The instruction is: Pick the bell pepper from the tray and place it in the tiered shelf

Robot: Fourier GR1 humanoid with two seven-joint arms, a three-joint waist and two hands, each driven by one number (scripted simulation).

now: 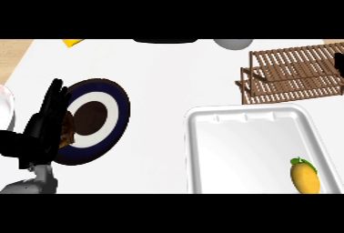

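While inside tray (249, 116), yellow bell pepper (304, 176).

- The tray (249, 150) lies at the near right, with the bell pepper (305, 176) in its near right corner.
- The tiered shelf (292, 75) stands just behind the tray.
- The plate (115, 109) lies well left of the tray; a small item (66, 132), perhaps food, sits at its left edge.
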